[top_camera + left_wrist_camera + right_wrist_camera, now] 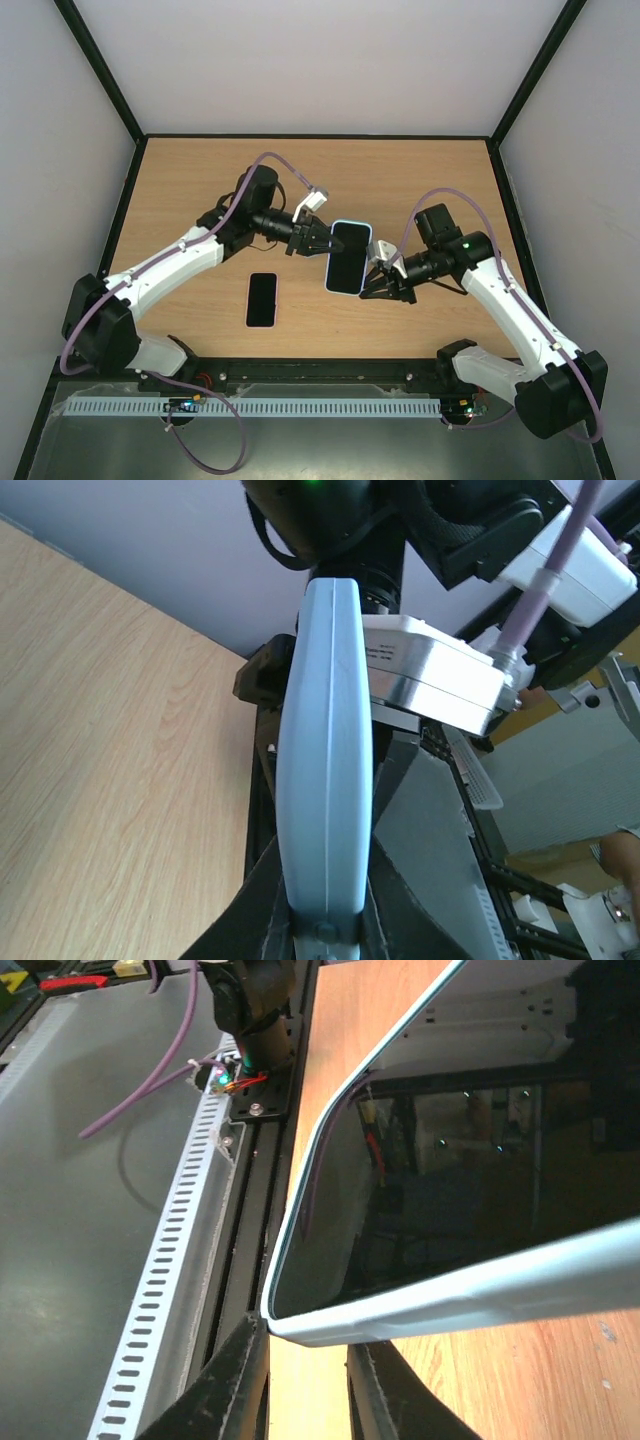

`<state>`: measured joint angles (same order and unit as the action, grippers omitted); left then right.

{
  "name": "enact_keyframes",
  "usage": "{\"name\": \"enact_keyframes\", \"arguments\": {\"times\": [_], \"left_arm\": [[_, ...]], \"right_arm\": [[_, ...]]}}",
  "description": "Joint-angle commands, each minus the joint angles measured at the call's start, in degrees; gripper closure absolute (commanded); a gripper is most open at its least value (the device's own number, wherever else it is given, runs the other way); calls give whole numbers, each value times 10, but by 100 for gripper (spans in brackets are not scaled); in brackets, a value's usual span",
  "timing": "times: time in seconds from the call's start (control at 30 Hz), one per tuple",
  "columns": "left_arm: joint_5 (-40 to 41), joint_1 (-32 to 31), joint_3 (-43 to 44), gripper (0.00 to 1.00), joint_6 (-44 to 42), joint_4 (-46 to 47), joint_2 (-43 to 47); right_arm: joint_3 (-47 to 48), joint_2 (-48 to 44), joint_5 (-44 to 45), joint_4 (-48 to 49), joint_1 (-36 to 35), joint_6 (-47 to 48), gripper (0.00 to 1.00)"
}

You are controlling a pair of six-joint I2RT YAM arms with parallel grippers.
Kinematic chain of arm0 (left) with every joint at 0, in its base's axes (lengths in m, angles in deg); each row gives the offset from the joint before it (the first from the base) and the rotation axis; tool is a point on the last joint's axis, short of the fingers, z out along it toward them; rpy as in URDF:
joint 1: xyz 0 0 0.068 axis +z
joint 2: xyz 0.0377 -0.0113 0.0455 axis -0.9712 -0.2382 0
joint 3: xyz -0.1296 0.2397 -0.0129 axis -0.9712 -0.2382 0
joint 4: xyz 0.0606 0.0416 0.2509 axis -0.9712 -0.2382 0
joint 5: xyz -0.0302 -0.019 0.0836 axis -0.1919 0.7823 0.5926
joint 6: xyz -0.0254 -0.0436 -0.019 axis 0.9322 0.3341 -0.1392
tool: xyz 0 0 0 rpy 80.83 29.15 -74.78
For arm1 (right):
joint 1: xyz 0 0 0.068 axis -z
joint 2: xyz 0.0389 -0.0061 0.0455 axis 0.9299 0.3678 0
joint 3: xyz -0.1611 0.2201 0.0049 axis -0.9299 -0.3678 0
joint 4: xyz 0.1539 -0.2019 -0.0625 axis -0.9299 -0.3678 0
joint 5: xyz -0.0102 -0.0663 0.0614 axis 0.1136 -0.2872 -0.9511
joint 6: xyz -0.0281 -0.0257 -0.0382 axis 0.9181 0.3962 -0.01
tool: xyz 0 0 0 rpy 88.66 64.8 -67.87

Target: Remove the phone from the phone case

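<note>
A phone [348, 258] with a dark screen sits inside a light blue phone case [352, 224], held in the air over the table's middle. My left gripper [318, 240] is shut on the case's upper left side. In the left wrist view the case's blue edge [325, 760] runs up from between the fingers [250, 920]. My right gripper [378, 283] is at the case's lower right corner. In the right wrist view its jaws stand a little apart, with the case's bottom edge [480, 1295] lying across the fingertips [245, 1360] and bare wood showing in the gap. The screen [450, 1190] faces that camera obliquely.
A second dark phone [262, 299] lies flat on the wooden table [200, 180], near the front left. A black rail [320, 375] and a white slotted strip [260, 408] run along the near edge. Pale walls enclose the table on three sides.
</note>
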<state>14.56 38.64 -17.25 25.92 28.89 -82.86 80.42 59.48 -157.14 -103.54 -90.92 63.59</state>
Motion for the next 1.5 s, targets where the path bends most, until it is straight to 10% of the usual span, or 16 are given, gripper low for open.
{"name": "enact_keyframes", "arguments": {"times": [0.0,0.9,1.47], "left_arm": [[-24,-2,40,98,-11,-14,-5],[-79,-31,4,97,20,30,8],[-123,3,-3,98,14,20,2]], "right_arm": [[-7,0,46,67,-3,-21,83],[-36,13,174,211,3,-126,88],[-44,-35,202,179,6,-26,81]]}}
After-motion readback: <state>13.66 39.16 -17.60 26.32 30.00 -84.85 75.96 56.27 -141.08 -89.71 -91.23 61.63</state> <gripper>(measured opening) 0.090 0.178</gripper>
